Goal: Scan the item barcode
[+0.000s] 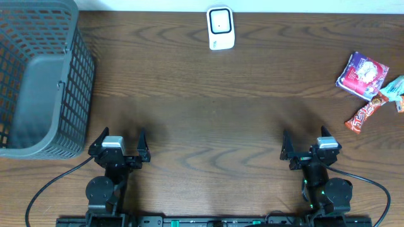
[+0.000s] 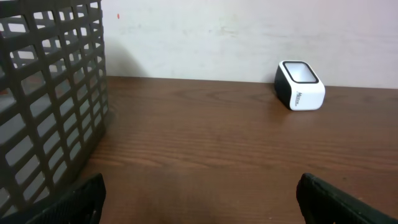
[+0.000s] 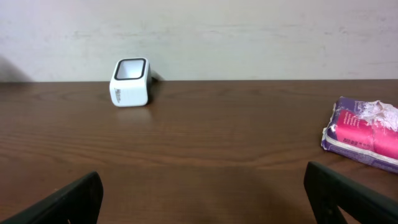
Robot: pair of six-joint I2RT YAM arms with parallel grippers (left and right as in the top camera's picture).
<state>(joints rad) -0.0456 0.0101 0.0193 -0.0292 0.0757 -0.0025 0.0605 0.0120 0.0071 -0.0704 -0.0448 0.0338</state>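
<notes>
Scanner (image 1: 221, 28) side logo illegible; purple pack (image 1: 361, 74) print unreadable.

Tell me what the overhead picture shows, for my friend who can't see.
The left gripper and right gripper sit open at the near edge of a brown wooden table. A grey basket stands far left, a white barcode scanner at the back, snack packets far right.

Soft, even light from above leaves a dull sheen on the desk (image 1: 208, 107) and faint, blurry shadows near its front edge. In the wrist views the wall (image 2: 217, 37) is bright, shaded beside the basket (image 2: 43, 93); the left tool (image 2: 199, 190) and right tool (image 3: 202, 183) look dark and slightly unfocused.
</notes>
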